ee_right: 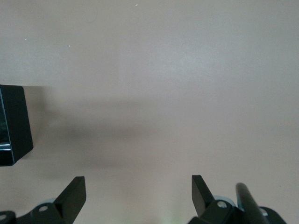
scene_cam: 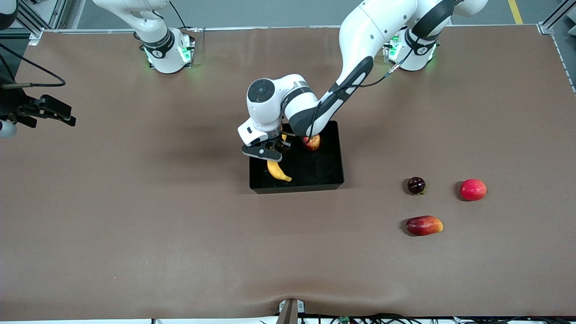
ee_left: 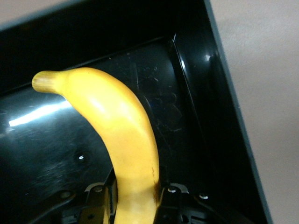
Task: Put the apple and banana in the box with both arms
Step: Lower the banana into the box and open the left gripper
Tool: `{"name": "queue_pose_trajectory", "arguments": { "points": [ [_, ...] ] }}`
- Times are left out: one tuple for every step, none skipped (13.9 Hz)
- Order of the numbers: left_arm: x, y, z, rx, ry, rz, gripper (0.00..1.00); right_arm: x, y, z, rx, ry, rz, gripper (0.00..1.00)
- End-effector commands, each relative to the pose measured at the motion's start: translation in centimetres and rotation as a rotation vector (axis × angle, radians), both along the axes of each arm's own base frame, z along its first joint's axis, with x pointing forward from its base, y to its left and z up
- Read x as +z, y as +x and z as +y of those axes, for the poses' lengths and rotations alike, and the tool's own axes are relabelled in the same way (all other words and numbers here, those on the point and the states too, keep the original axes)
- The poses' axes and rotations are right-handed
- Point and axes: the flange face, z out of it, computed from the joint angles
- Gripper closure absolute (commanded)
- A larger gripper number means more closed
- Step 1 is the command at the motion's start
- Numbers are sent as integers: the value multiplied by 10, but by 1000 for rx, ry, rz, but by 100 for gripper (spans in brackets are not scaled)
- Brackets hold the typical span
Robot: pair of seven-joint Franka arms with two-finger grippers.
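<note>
The black box [scene_cam: 297, 186] sits mid-table. The apple [scene_cam: 311, 142] lies inside it at the end farther from the front camera, partly hidden by the left arm. My left gripper [scene_cam: 265, 152] is over the box's end toward the right arm and is shut on the yellow banana [scene_cam: 279, 172], whose free end points down into the box. In the left wrist view the banana [ee_left: 117, 121] runs between my fingers [ee_left: 175, 196] over the box floor [ee_left: 46, 154]. My right gripper [scene_cam: 63, 114] waits open and empty over bare table at the right arm's end, as the right wrist view [ee_right: 138, 186] also shows.
Three fruits lie on the table toward the left arm's end: a dark round one [scene_cam: 416, 185], a pinkish-red round one [scene_cam: 473, 189] and a red-and-yellow mango-like one [scene_cam: 424, 225] nearer the front camera. A corner of the box [ee_right: 14, 126] shows in the right wrist view.
</note>
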Motion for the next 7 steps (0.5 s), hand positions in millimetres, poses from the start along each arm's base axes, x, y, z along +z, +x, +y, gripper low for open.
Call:
{"name": "queue_pose_trajectory", "arguments": {
  "points": [
    [-14, 2, -6, -10, -2, -12, 100, 3, -5, -2, 9, -4, -1, 0],
    [-22, 1, -4, -21, 8, -7, 99, 3, -5, -2, 9, -4, -2, 0],
    [-27, 1, -2, -28, 17, -7, 88, 3, -5, -2, 9, -4, -4, 0],
    [-37, 0, 0, -31, 27, 2, 69, 3, -5, -2, 9, -4, -4, 0],
    [-39, 2, 1, -49, 35, -1, 33, 3, -5, -2, 9, -4, -4, 0],
    [-39, 10, 8, -101, 59, -29, 0, 3, -5, -2, 9, -4, -4, 0],
    [-35, 19, 14, -129, 69, -47, 0, 3, -5, -2, 9, -4, -2, 0]
  ]
}}
